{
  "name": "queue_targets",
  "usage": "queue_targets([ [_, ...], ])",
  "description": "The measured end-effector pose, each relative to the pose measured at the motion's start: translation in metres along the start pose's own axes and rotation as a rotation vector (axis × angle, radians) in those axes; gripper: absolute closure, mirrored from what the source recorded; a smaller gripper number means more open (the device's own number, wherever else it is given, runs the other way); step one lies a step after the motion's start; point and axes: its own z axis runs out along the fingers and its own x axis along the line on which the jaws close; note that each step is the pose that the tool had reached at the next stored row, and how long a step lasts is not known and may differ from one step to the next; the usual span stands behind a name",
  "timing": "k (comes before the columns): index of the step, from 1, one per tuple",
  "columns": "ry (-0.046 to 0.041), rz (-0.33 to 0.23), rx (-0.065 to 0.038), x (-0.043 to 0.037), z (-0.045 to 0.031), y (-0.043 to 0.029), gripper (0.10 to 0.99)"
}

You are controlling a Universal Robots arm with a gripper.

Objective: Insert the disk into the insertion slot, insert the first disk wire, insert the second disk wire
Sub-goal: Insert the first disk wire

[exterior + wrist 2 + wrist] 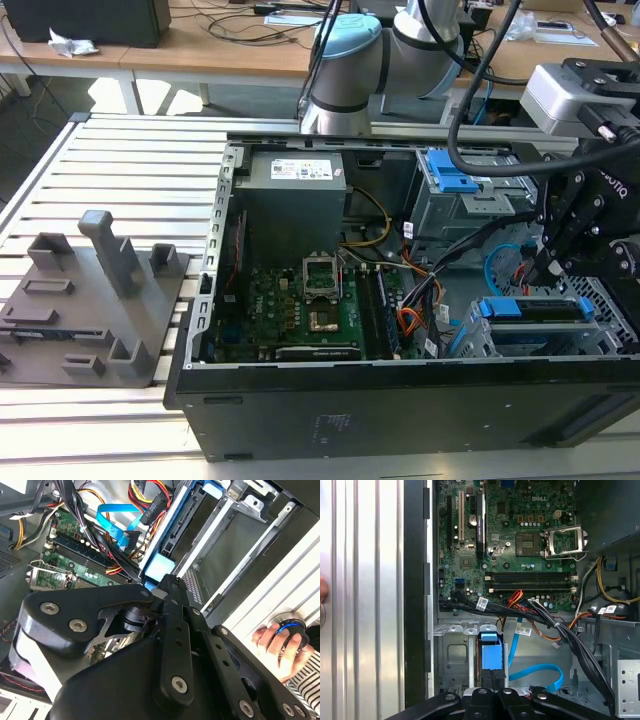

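A: Judging by the first wrist view, the gripper [492, 674] has its fingers pressed together, tips just above the blue edge of the disk [489, 652], which sits in the insertion slot [454, 656]; how deep, I cannot tell.

B: What could go wrong?

A: Off-centre pressure could cock the carrier and jam it in the cage. The loose blue cable [536, 671] lies just beside; a sideways drift could snag it.

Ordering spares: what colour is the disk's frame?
Bright blue; the disk's frame shows best in the first wrist view.
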Motion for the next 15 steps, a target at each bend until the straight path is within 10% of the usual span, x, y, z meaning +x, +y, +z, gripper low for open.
queue_targets([
  [5,0.0000,0.000,0.000,0.0000,0.0000,-0.0001,0.973],
  [12,0.0001,0.000,0.000,0.0000,0.0000,-0.0001,0.725],
  [15,-0.0001,0.000,0.000,-0.0035,-0.0004,-0.0101,0.725],
])
